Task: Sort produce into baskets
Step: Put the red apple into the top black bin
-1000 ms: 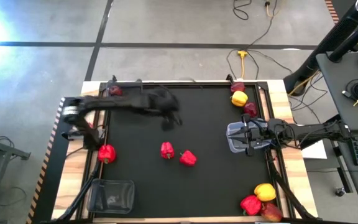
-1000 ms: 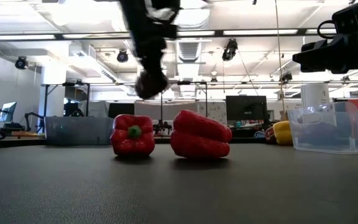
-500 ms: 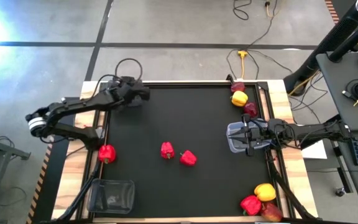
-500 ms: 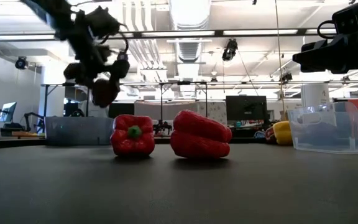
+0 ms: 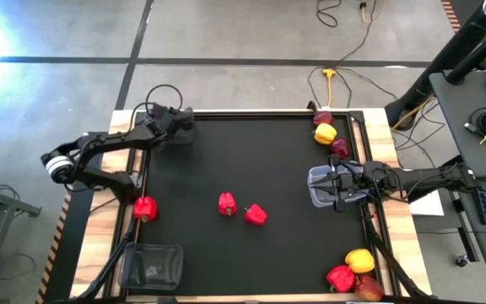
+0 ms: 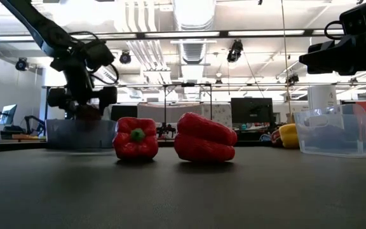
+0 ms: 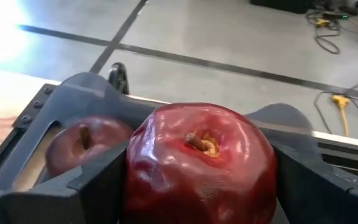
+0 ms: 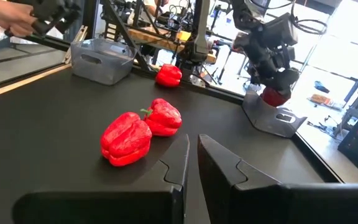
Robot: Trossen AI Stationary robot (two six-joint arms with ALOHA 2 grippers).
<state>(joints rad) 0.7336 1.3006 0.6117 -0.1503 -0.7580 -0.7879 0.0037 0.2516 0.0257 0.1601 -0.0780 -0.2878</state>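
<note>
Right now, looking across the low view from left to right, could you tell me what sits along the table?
Grey tub with the left tool over it → red pepper with its stem toward the camera → red pepper on its side → yellow pepper → clear tub.

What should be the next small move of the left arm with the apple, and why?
Probably open the left end effector and release the apple. It hangs over the grey basket at the table's far left corner, where another apple already lies. The right end effector waits.
</note>
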